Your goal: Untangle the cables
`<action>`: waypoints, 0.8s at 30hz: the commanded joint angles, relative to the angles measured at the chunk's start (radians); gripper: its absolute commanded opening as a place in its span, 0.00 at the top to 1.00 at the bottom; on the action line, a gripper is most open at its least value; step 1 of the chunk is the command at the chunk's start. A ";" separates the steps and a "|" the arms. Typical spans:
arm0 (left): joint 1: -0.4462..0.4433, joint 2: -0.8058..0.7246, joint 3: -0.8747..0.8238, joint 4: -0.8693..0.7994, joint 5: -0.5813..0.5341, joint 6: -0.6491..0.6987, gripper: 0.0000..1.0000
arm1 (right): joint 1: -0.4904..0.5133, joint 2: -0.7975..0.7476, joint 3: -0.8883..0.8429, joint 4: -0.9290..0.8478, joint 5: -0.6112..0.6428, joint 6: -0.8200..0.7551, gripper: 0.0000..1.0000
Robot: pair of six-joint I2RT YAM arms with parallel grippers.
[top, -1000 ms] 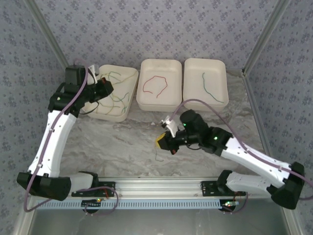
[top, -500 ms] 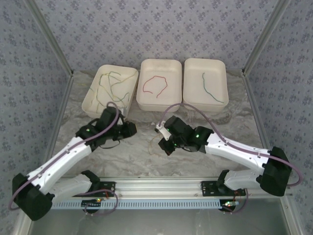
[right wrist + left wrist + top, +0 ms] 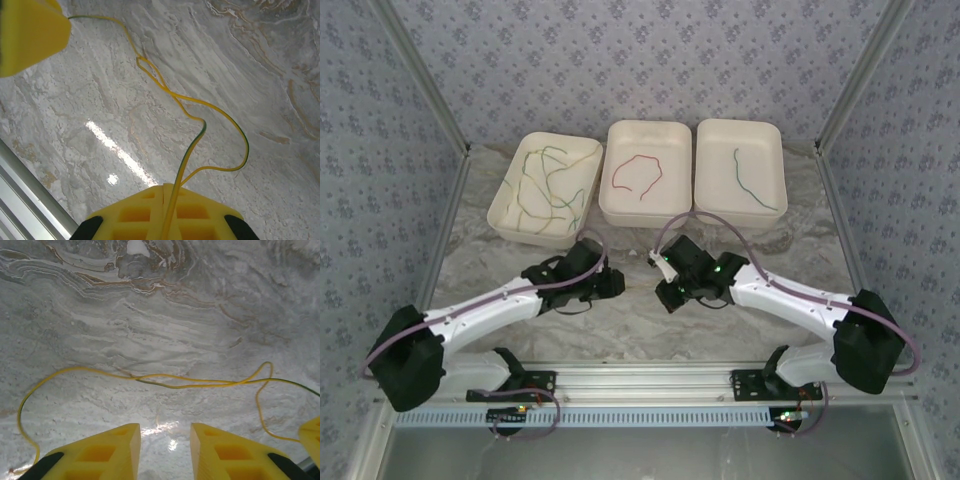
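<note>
right hand (image 3: 164,190) is clenched on a yellow-green cable (image 3: 189,150), which is pinched in the seam between the two fingers. left hand (image 3: 165,432) is released: its fingers (image 3: 107,450) are parted and nothing is seen between them.

from the top view, both hands are held low over the marbled bench (image 3: 480,255). they face each other, tips near but apart, in front of the middle tray.

three white trays are lined up at the far side of the bench:
- left tray (image 3: 535,236): a tangle of cables (image 3: 548,185) in green and yellow is heaped inside.
- middle tray (image 3: 640,218): a single red cable (image 3: 638,172) is laid inside in an open loop.
- right tray (image 3: 740,222): a single green cable (image 3: 752,182) is laid inside, roughly straight.

the held cable is laid out on the bench between the two hands. in the right wrist view it is run from the clenched fingers through a couple of loose bends up to the yellow finger of the other hand at the top left corner. contact there cannot be told. in the left wrist view the same cable is stretched across just ahead of the parted fingertips, flat on the bench, with a wide curve at the left and a small loop near the right edge. it is mostly yellow, with green stretches.
</note>
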 commanded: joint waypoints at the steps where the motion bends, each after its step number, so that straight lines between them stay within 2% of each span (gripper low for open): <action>1: -0.008 0.048 0.033 0.053 0.004 0.114 0.62 | -0.018 -0.010 -0.010 0.021 -0.070 0.007 1.00; 5: -0.014 0.120 0.067 0.036 -0.002 0.203 0.53 | -0.031 0.002 -0.004 0.014 -0.102 -0.011 1.00; 14: -0.035 0.227 0.128 0.059 -0.083 0.392 0.43 | -0.066 0.012 -0.010 0.016 -0.167 -0.028 1.00; 24: -0.052 0.272 0.138 0.105 -0.077 0.570 0.38 | -0.114 0.036 -0.004 0.020 -0.267 -0.054 1.00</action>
